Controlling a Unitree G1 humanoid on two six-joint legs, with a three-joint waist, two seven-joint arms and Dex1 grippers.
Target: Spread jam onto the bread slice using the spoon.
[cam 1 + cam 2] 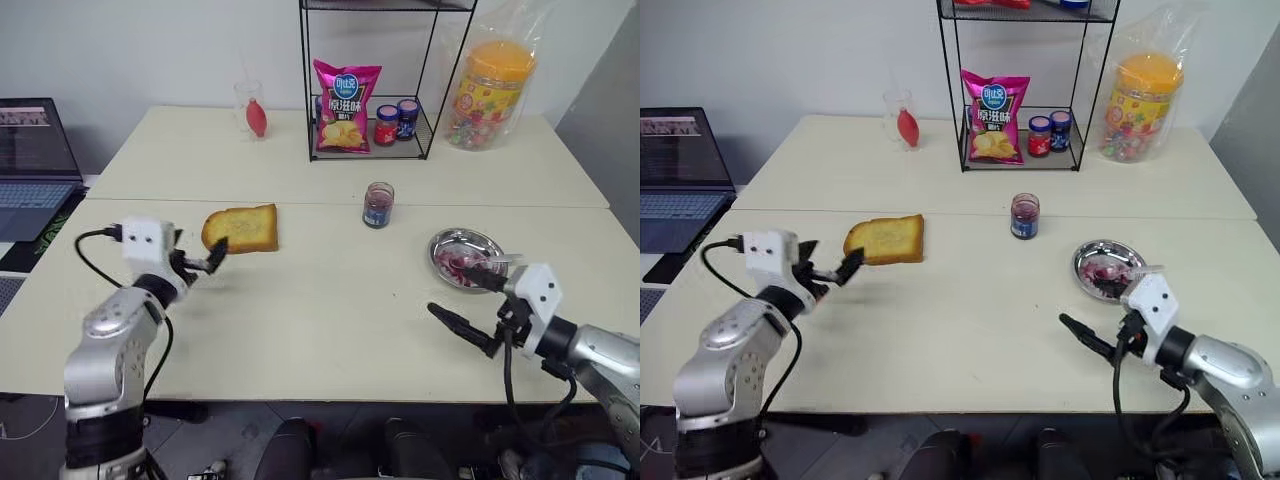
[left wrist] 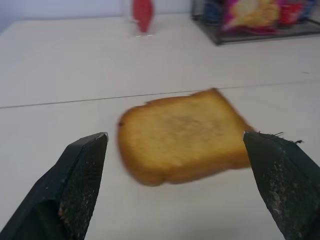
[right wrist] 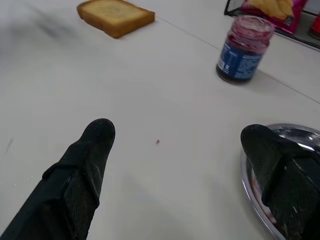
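Left end effector gapes wide, empty; the bread slice lies just ahead; close gently on its crust; right end effector is spread, empty; the spoon rests in the dish beside it.

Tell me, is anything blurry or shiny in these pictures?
In the left wrist view the bread slice is smeared soft while the black fingers stay crisp. In the right wrist view the metal dish catches a bright glare along its rim. In the left eye view the jam jar looks sharp.
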